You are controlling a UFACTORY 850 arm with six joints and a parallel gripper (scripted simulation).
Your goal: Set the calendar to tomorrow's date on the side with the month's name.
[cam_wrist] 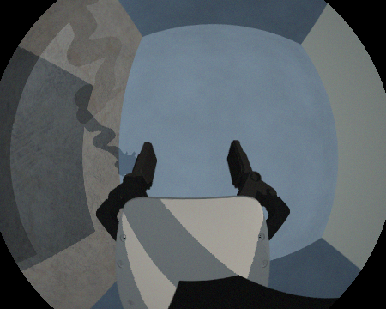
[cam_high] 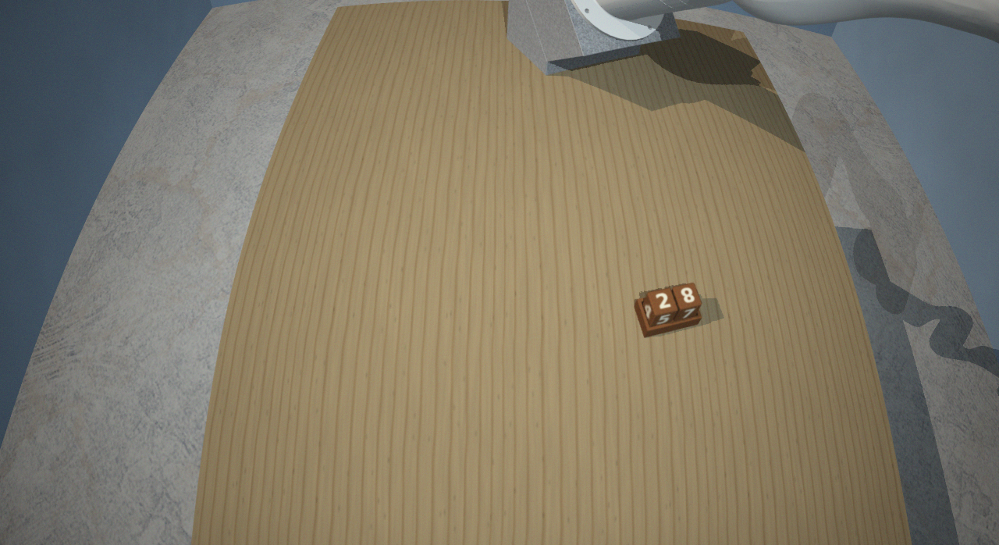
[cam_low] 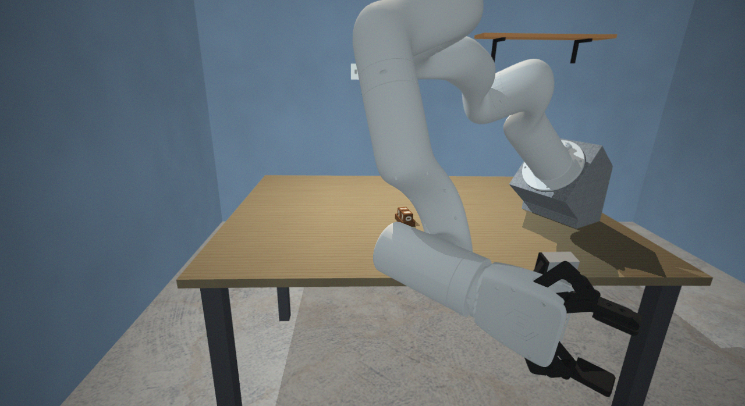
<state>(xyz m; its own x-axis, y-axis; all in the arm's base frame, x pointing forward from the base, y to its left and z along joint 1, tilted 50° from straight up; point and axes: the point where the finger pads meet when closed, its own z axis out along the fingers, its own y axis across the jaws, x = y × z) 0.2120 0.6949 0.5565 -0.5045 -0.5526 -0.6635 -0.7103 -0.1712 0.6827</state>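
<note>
Two brown cubes stand side by side in a small brown tray (cam_high: 672,329) on the table. The left cube (cam_high: 662,301) shows a white 2 on its upper face and a 5 on its front face. The right cube (cam_high: 687,295) shows an 8 above and a 7 in front. No month's name can be read. In the exterior view the calendar (cam_low: 404,215) is small, just behind the arm's wrist section, with a 0-like digit on its end. My gripper (cam_low: 623,359) (cam_wrist: 191,149) is open and empty, far from the calendar, beyond the table's near edge; it points sideways.
The wooden table (cam_high: 446,297) (cam_low: 291,231) carries the arm's grey mounting block (cam_high: 541,31) (cam_low: 583,195). The arm reaches across the near side in the exterior view. A shelf (cam_low: 546,36) hangs on the back wall. The wrist view shows only walls and floor beyond the fingers.
</note>
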